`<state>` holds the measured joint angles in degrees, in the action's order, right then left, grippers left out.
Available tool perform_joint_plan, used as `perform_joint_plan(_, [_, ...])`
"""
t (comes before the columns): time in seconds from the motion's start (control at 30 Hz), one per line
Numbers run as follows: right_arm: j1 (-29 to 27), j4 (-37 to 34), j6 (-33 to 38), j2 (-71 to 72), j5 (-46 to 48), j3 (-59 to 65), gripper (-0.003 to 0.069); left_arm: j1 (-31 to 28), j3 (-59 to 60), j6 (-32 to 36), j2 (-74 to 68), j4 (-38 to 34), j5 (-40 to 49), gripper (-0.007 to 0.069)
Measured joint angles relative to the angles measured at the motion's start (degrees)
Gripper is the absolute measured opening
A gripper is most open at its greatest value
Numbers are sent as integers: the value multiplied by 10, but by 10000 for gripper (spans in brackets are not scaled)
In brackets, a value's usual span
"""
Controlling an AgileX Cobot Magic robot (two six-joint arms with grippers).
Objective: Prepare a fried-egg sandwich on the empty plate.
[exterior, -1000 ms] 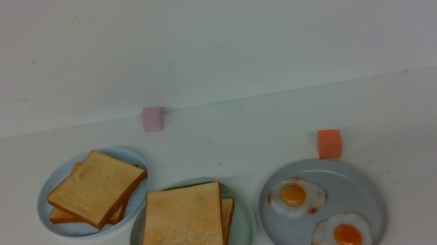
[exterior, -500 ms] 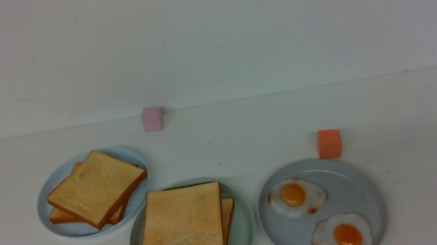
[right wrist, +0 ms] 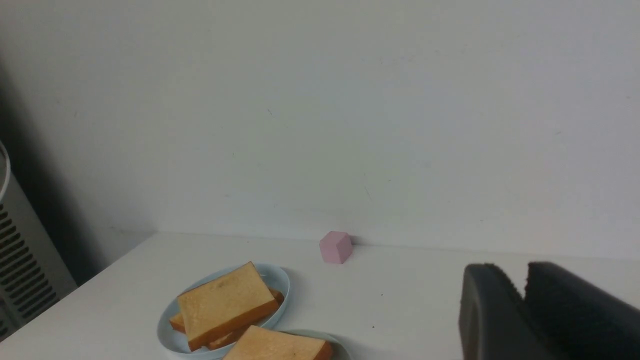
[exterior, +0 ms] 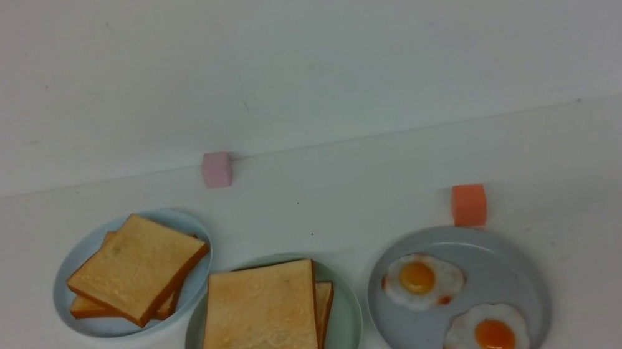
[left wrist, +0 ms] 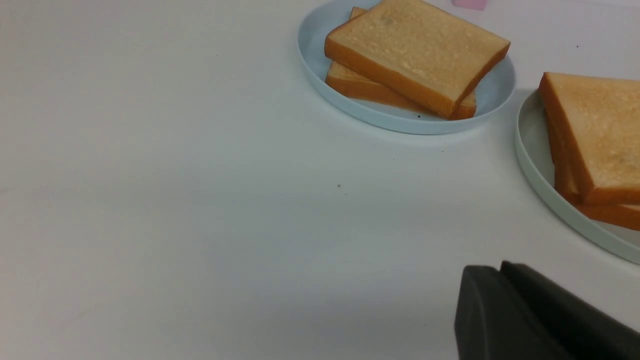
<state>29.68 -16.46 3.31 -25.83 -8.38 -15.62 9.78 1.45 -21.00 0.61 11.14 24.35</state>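
Two toast slices are seen stacked on the mint-green plate (exterior: 347,333) at the near centre of the bench: a top slice (exterior: 259,319) over a lower slice (exterior: 323,305) that is skewed to the right. No egg can be made out between them. Two fried eggs (exterior: 422,280) lie on the grey-blue plate (exterior: 510,267) to the right. The stacking step is judged finished or nearly so. The left end effector (left wrist: 500,270) is closed on nothing, and the right end effector (right wrist: 524,280) is slightly parted and empty. If an egg is missing, the top slice would need to be lifted.
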Motion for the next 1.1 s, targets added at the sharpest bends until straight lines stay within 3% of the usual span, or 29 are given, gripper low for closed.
perform_joint_plan(0.27, [-5,11,10,10,10,3,150,0,0,0,0,0,0,38])
perform_joint_plan(0.37, [-46,31,29,46,57,4,155,0,0,0,0,0,0,39])
perform_joint_plan(0.43, [-110,46,29,78,113,8,157,0,0,0,0,0,0,39])
perform_joint_plan(0.6, [-247,122,-33,148,229,42,165,0,0,0,0,0,0,49])
perform_joint_plan(0.7, [-295,173,-93,164,251,68,169,0,0,0,0,0,0,50])
perform_joint_plan(0.9, [-328,261,-193,204,295,119,176,0,0,0,0,0,0,58])
perform_joint_plan(1.1, [-331,271,-203,254,308,166,183,0,0,0,0,1,1,60])
